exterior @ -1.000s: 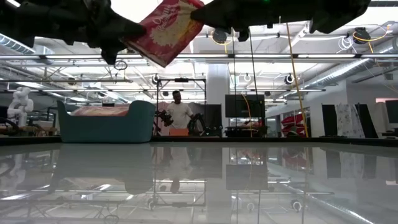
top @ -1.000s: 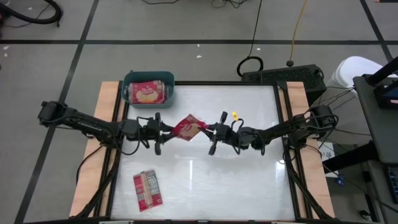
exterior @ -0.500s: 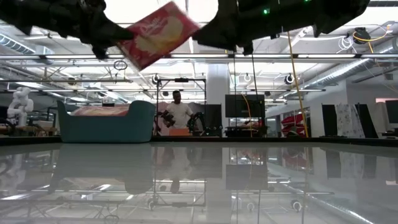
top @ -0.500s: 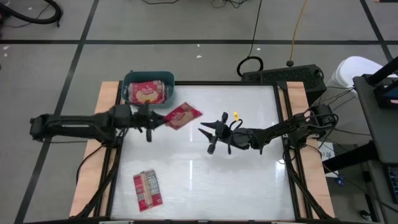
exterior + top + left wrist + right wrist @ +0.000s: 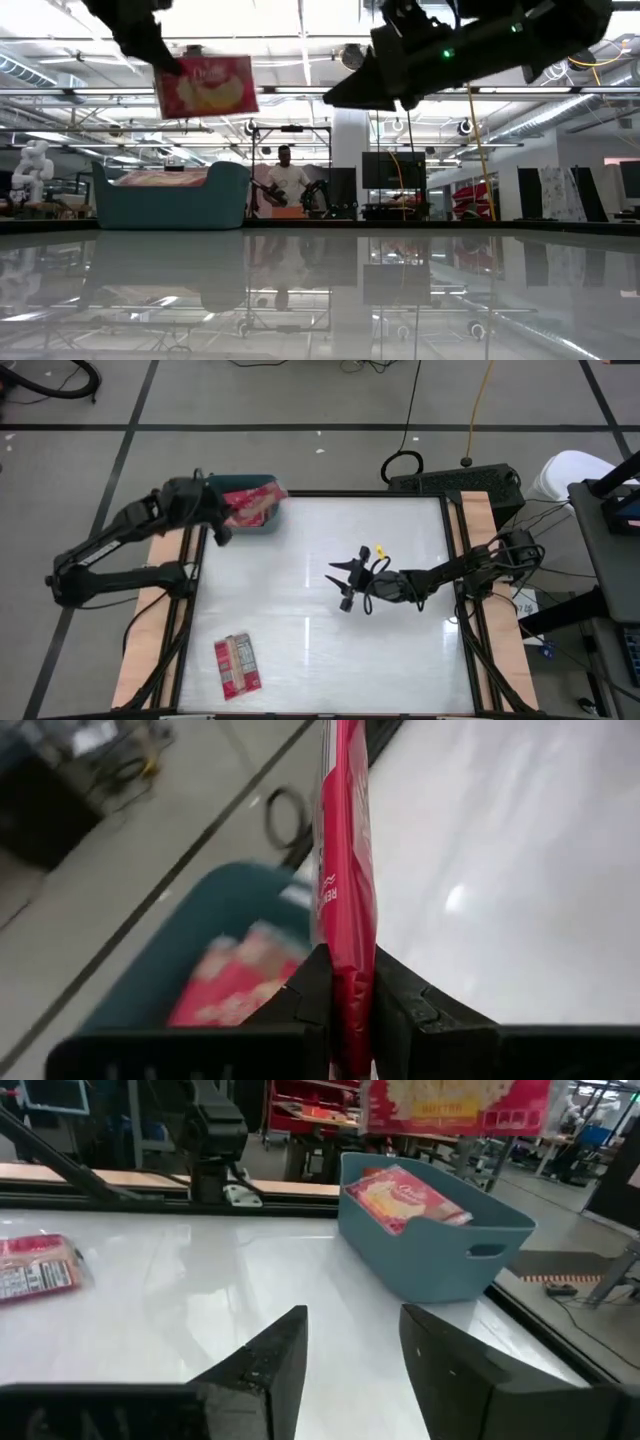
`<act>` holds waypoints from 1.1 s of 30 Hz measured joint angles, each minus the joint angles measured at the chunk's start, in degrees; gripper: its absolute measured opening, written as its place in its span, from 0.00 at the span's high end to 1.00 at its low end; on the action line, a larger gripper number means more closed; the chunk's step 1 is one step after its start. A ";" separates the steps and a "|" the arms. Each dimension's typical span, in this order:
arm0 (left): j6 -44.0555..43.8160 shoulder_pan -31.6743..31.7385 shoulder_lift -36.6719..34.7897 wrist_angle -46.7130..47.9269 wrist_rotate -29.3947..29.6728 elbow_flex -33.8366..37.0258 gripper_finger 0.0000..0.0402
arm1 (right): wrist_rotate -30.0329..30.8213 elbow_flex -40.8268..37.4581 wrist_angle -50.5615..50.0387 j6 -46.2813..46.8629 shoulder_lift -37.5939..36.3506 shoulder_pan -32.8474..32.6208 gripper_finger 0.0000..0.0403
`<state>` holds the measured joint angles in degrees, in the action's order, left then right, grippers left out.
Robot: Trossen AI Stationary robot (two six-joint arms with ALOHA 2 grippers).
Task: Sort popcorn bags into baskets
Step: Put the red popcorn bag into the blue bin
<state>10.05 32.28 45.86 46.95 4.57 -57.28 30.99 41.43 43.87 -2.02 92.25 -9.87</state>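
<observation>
The left pincer [image 5: 345,1005] grips a flat red popcorn bag [image 5: 250,503] over the teal-blue plastic basket [image 5: 268,523] at the desk's far left, poised for dropping; the right pincer [image 5: 345,582] waits mid-desk, fingers apart.

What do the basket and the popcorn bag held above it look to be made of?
The basket: probably moulded plastic, matte teal, with rounded corners and a cut-out handle. The popcorn bag in the left gripper: likely thin printed film or coated paper, seen edge-on as a flat red sheet.
</observation>
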 joint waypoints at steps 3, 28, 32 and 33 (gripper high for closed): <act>4.76 5.59 3.73 -0.42 -0.01 -0.94 0.90 | -1.77 -2.30 4.15 1.94 0.00 0.02 0.62; 19.85 18.68 19.24 3.87 -8.96 -5.60 0.90 | -7.14 -5.45 7.71 7.33 0.00 -3.15 0.62; 19.88 19.89 19.72 5.28 -9.16 -7.48 0.88 | -7.12 -5.45 7.73 8.73 0.00 -3.17 0.62; 20.07 20.42 20.10 5.39 -9.26 -7.50 0.87 | -7.11 -5.45 7.79 8.83 0.00 -3.17 0.62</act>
<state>30.12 52.71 65.96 52.34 -4.70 -64.77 23.88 35.99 51.66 6.81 92.25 -13.04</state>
